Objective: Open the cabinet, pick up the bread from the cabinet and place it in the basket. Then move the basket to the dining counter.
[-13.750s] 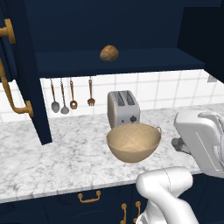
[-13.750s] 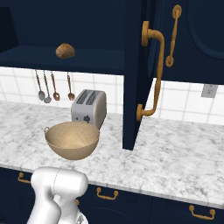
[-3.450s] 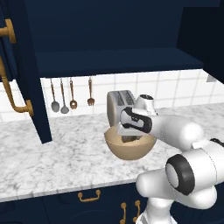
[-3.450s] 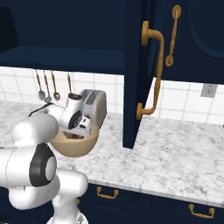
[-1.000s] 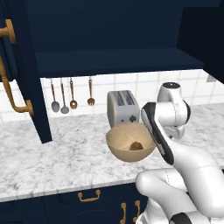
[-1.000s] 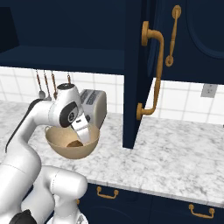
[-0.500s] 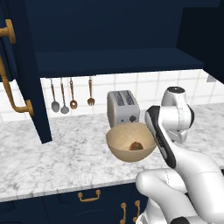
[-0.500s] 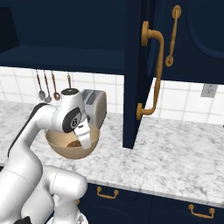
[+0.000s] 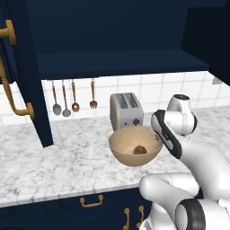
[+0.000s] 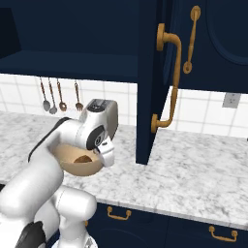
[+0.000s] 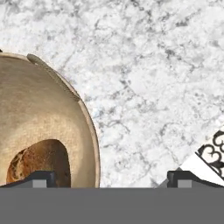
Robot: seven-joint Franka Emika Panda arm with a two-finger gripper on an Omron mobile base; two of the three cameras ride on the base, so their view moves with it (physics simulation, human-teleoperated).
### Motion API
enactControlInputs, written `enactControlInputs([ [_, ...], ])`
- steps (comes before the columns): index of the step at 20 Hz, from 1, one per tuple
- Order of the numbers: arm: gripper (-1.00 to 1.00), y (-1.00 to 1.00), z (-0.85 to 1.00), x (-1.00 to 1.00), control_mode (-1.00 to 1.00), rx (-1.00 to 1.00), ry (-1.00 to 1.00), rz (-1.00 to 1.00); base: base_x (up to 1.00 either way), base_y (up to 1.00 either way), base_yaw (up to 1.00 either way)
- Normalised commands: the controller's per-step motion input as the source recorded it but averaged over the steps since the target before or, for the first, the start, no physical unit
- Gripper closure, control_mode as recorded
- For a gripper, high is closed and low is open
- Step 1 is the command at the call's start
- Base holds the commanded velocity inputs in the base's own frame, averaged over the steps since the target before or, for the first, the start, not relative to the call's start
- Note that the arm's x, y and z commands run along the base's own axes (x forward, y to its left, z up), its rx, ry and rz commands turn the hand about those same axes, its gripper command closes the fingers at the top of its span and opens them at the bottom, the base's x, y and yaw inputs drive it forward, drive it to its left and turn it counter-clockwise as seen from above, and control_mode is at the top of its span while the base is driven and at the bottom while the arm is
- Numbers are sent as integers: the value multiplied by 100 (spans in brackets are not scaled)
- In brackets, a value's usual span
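free: marble counter (image 9: 54, 166) left of basket (image 9: 121, 150) | blocked: toaster (image 9: 126, 110) just behind basket

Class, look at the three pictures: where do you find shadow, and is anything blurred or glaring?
Left base view: the open cabinet is dark inside, and the basket casts no visible shadow on the counter. Right base view: even, flat light, no glare on the brass handle. Hand view: the bread lies in soft shadow in the basket; the marble is sharp, with no blur.
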Motion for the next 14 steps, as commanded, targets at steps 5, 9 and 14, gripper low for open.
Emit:
enactControlInputs([
  [5,-100,-1,-41,35,-100,6,0,12,0,0,0],
  [9,-100,0,-31,43,-100,1,0,3,0,0,0],
  [14,-100,13,-33,22,-100,0,0,1,0,0,0],
])
